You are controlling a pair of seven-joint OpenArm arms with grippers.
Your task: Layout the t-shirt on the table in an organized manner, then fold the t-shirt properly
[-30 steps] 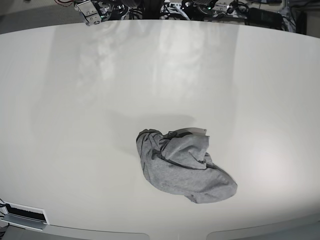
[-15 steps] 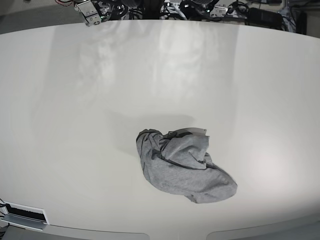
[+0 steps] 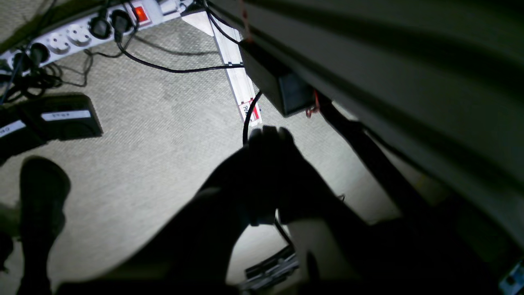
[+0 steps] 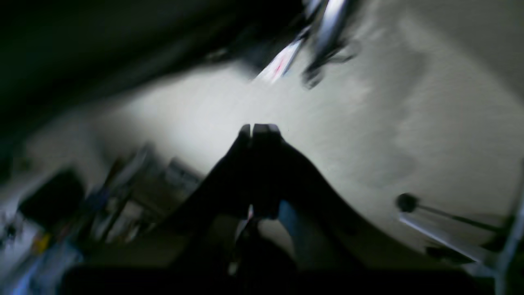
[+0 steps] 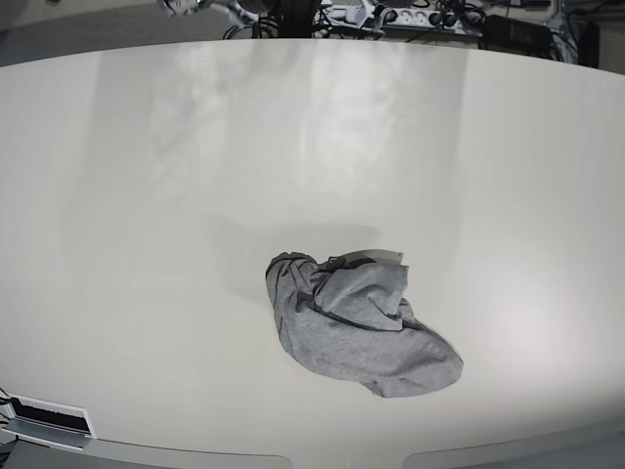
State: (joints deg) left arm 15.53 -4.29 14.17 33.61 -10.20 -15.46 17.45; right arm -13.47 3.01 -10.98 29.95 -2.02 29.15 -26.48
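Glossy off-white desk (image 5: 146, 195) fills the base view, and one t-shirt (image 5: 356, 322) lies on it as a crumpled grey heap, near the front edge and slightly right of centre, untouched. At the far edge, the arm hardware that was seen a second ago at far left and far centre has mostly dropped out of the base view; the shirt has not shifted. Both wrist views look down at carpet and cables below the desk edge, which suggests the arms are on the move, rising, and laying-out has not begun. Two claws are counted: the left claw (image 3: 268, 132) and the right claw (image 4: 260, 128), each closed on nothing. One power strip (image 3: 82, 28) lies on the floor.
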